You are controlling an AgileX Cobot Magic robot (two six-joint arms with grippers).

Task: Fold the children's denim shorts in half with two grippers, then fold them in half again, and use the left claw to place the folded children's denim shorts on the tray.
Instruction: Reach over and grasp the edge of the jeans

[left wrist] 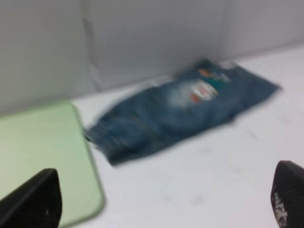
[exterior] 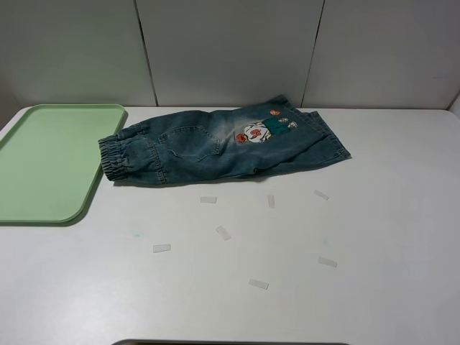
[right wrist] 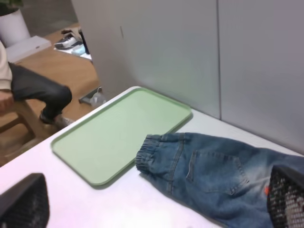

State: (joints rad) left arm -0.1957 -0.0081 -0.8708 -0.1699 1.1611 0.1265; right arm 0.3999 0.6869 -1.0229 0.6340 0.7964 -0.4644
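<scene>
The denim shorts (exterior: 223, 147) lie at 3 o'clock of the tray (exterior: 43, 165), its edge cropped. Left gripper (left wrist: 160, 197) (blurred) and right gripper (right wrist: 154, 199): fingertips only, wide apart, empty.

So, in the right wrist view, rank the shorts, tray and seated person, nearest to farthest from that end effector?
1. Shorts, just ahead of the end effector.
2. Tray, beyond the waistband.
3. Person, seated in the background, farthest.

Shorts (exterior: 215, 147) faded denim; tray (exterior: 43, 165) smooth matt plastic.
</scene>
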